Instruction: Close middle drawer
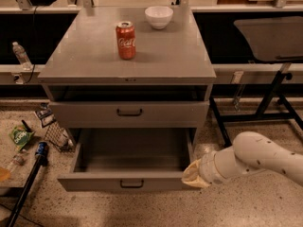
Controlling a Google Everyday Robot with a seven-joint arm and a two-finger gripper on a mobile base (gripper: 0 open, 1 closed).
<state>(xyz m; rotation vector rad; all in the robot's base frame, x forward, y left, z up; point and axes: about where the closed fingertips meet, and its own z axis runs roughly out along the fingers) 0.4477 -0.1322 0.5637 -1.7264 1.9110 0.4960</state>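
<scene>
The middle drawer is a wide grey metal drawer pulled far out of the cabinet, empty inside, with a small black bar handle on its flat front. The upper drawer above it sits almost flush, with a dark gap over its front. The lowest drawer is hidden under the open one. My gripper, a cream-coloured tip on the white arm, comes in from the right and sits at the right end of the open drawer's front, touching or nearly touching it.
A red soda can and a white bowl stand on the cabinet top. Snack bags, a bottle and a black pole lie on the floor at the left. A black stand is at the right.
</scene>
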